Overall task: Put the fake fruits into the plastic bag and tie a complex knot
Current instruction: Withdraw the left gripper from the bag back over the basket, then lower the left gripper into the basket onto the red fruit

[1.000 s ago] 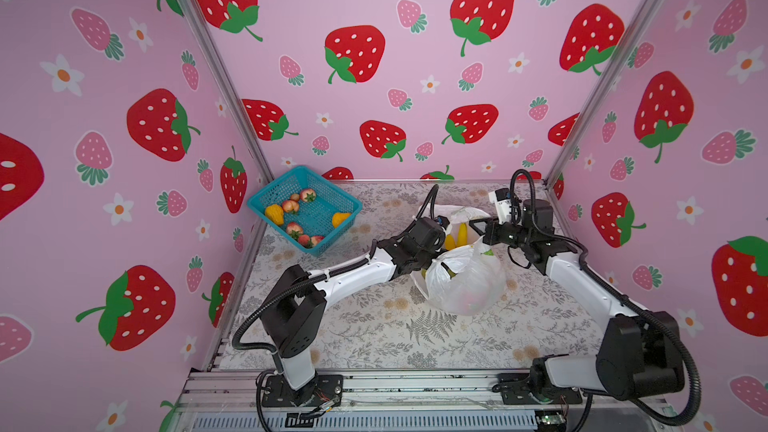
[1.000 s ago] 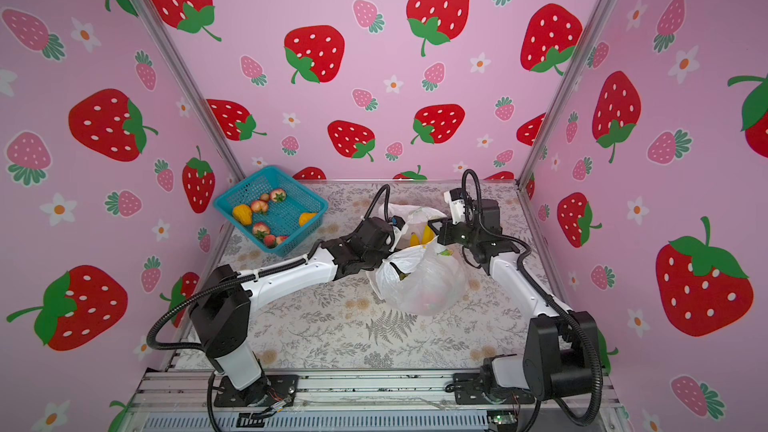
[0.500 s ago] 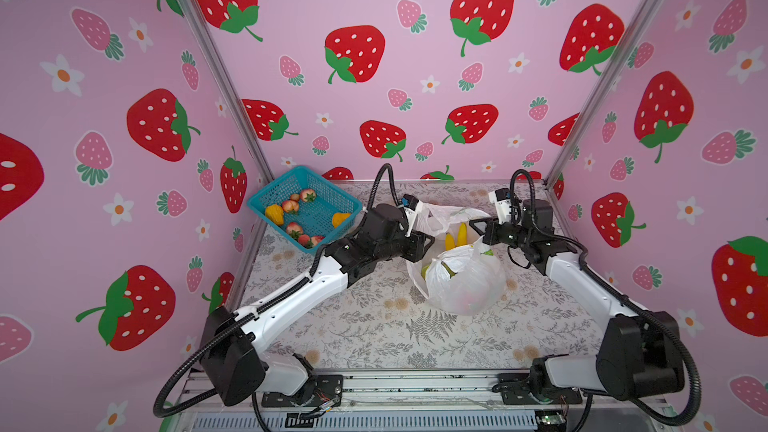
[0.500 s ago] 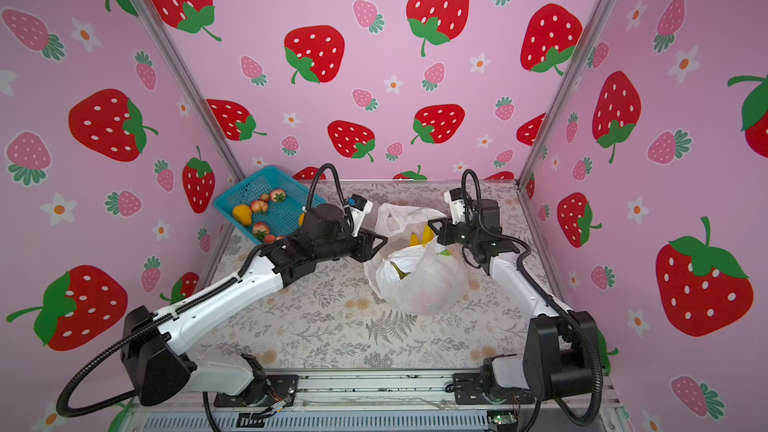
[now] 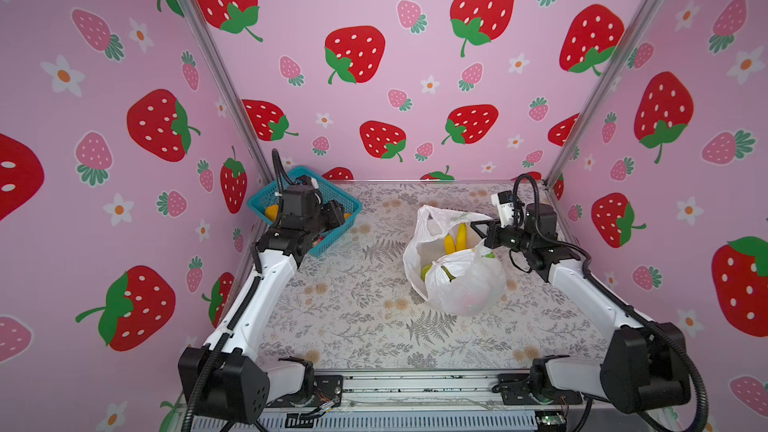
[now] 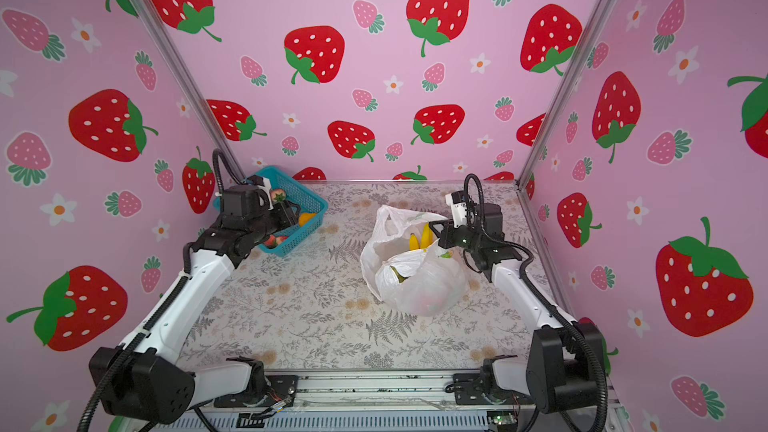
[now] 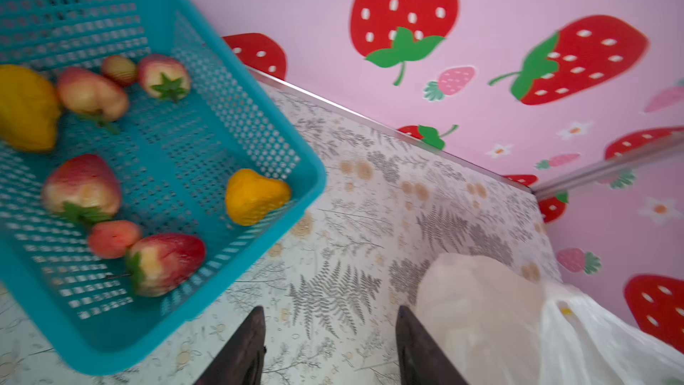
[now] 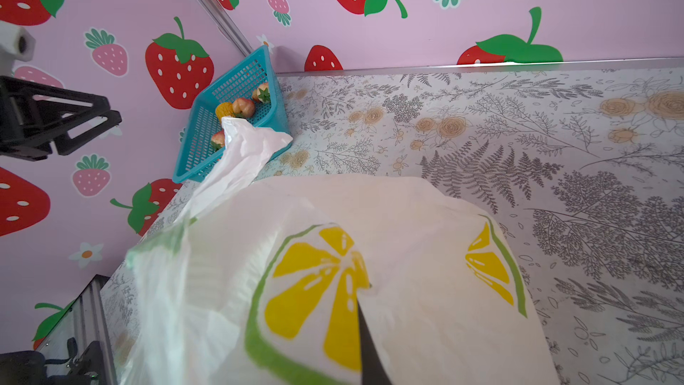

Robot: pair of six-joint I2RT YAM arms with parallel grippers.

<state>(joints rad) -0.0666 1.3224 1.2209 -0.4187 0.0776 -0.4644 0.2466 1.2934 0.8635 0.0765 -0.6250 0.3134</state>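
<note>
Left wrist view: your empty left gripper [image 7: 330, 314] hangs open just beside the teal basket [image 7: 311, 179] of fake fruits [image 7: 166, 262], likely light and slippery (grasp across the belly), while your right gripper [image 5: 478, 227] pinches the rim of the limp plastic bag [image 8: 370, 216].

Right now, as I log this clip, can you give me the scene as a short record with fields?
Bag: plastic bag, right of centre, mouth open, handles untied
Bag contents: bananas showing; the rest unclear
Basket: teal mesh basket, back-left corner, holding strawberries, peaches, yellow pieces
Left fingers: apart, empty, by the basket
Right fingers: shut on the bag's edge
</note>
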